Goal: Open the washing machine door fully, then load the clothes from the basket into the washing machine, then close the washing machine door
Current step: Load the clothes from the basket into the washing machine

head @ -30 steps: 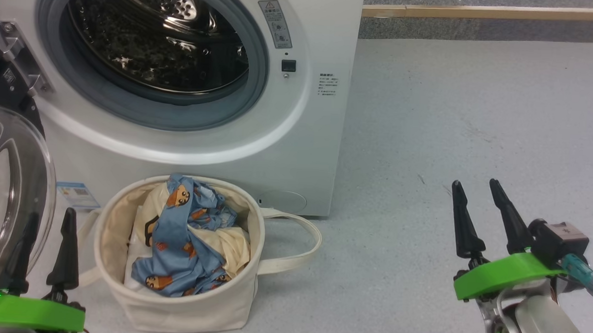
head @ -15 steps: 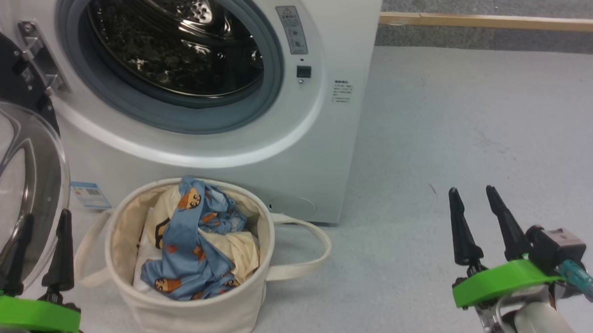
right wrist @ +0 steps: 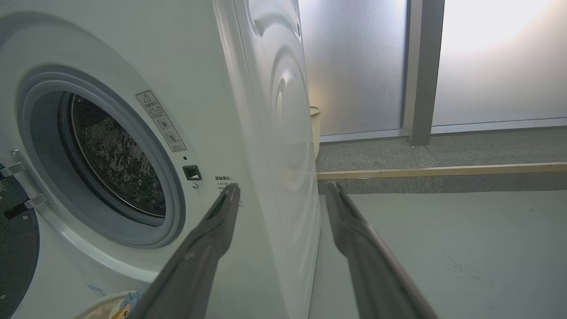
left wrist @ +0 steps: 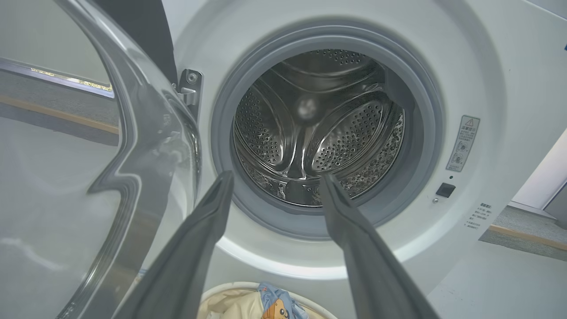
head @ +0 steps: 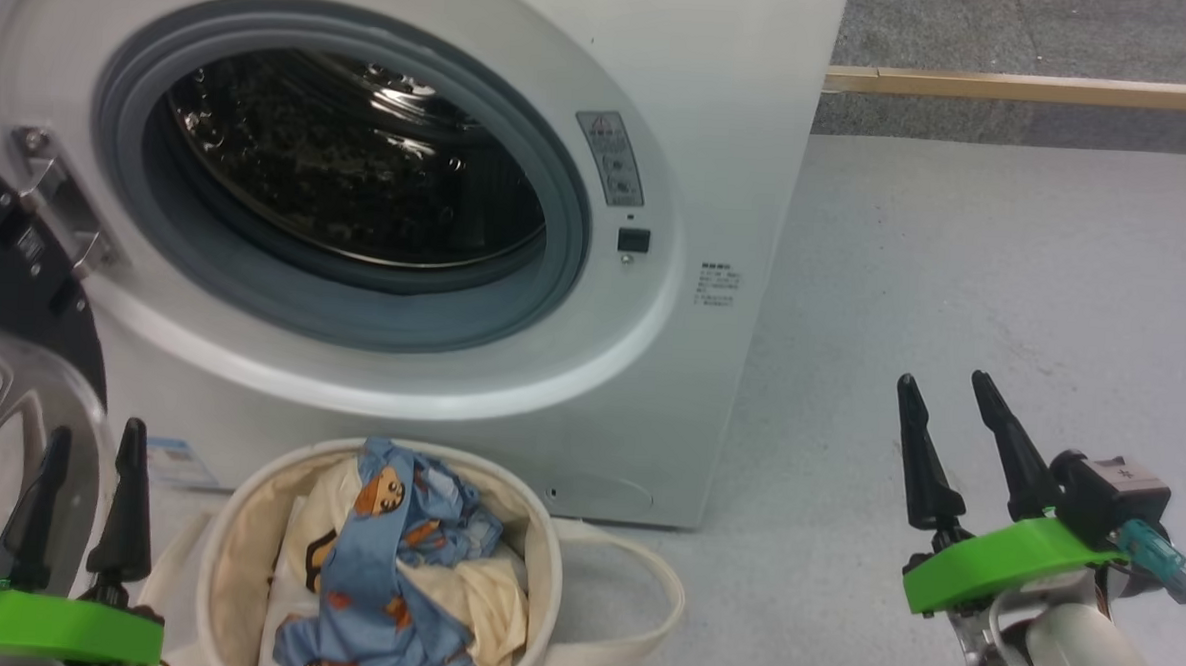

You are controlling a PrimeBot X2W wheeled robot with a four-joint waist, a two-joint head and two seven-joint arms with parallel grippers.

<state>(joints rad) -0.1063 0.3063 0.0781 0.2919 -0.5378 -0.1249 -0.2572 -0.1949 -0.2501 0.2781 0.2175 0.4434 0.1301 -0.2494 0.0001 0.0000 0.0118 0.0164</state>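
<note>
Head view: door (head: 23, 318) cut off at left edge, basket (head: 238, 548) and clothes (head: 382, 584) cut off at bottom, washer (head: 730, 179) top out of frame; left jaws and right jaws apart, empty.

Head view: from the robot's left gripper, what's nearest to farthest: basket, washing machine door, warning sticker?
1. washing machine door, right beside the left gripper, on its left.
2. basket, just to its right.
3. warning sticker, farther, up on the washing machine front.
</note>
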